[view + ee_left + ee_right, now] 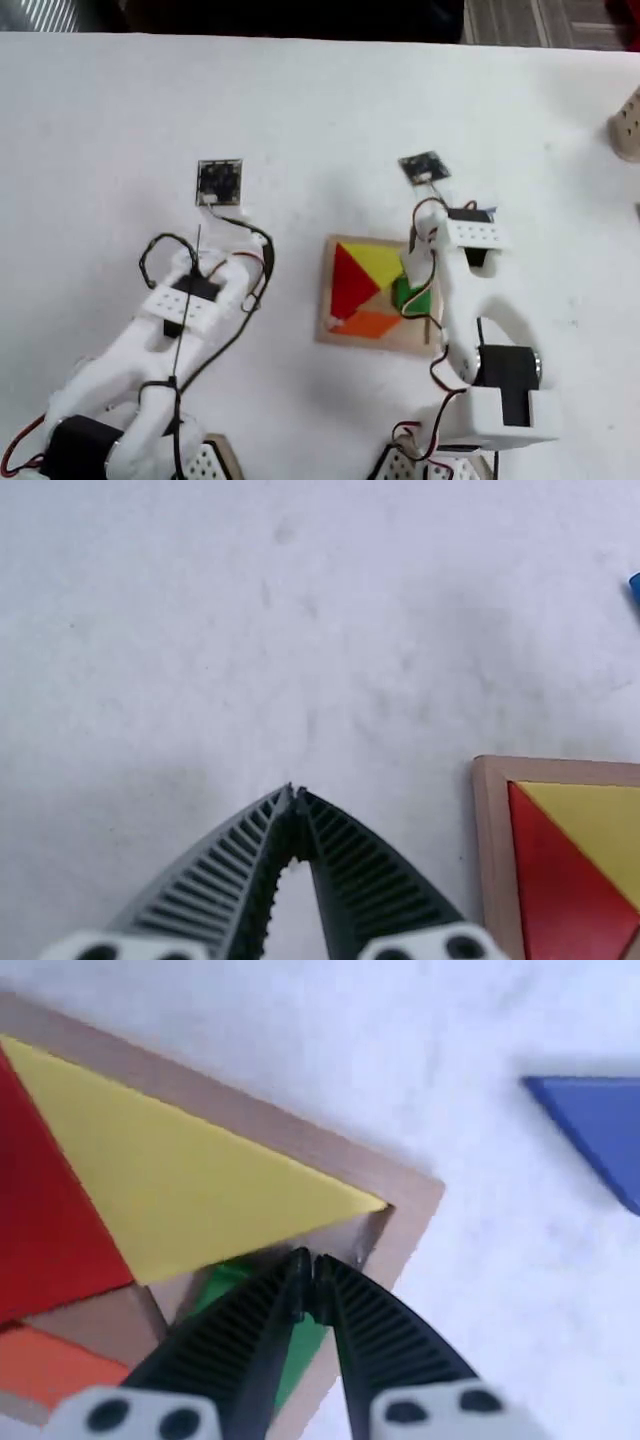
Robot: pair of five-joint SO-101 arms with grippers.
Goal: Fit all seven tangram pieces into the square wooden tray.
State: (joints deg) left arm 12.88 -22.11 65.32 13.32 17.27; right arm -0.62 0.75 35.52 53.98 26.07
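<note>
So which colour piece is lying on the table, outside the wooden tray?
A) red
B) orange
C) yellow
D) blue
D: the blue piece lies on the bare table, apart from the tray and its rim.

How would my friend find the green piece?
Find the square wooden tray on the white table. At its edge by the right arm, beside the yellow triangle, the green piece lies under the right gripper. Its neighbours are yellow and orange; only it is green.
</note>
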